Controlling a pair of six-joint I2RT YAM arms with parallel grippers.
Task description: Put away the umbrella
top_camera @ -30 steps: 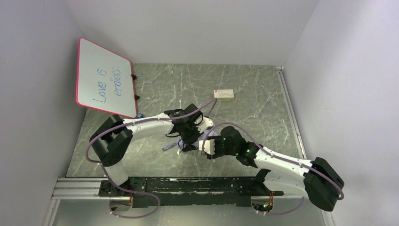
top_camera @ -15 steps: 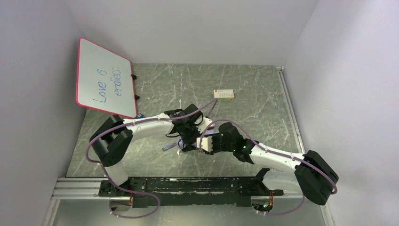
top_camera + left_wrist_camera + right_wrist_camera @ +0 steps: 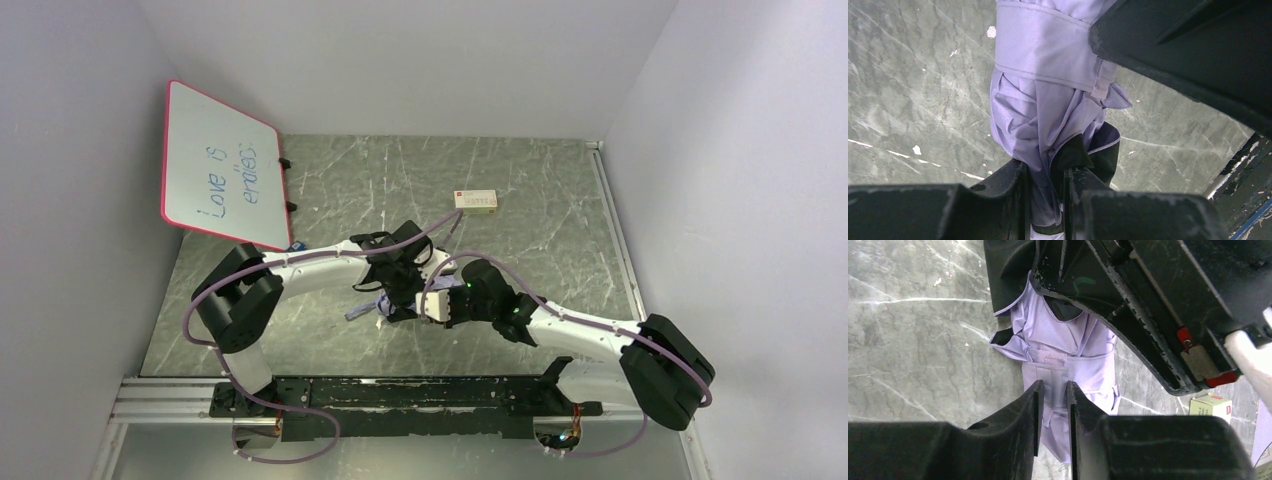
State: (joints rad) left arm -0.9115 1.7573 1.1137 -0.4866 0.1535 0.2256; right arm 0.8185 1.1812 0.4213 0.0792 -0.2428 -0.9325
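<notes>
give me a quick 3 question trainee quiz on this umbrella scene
1. True or false: the left gripper is shut on the umbrella fabric.
2. What lies on the table beyond the umbrella? A a small white box; B a mug; C scissors.
3. Fill in: the whiteboard stands on the robot's ____ side.
Key: 1 true; 2 A; 3 left.
</notes>
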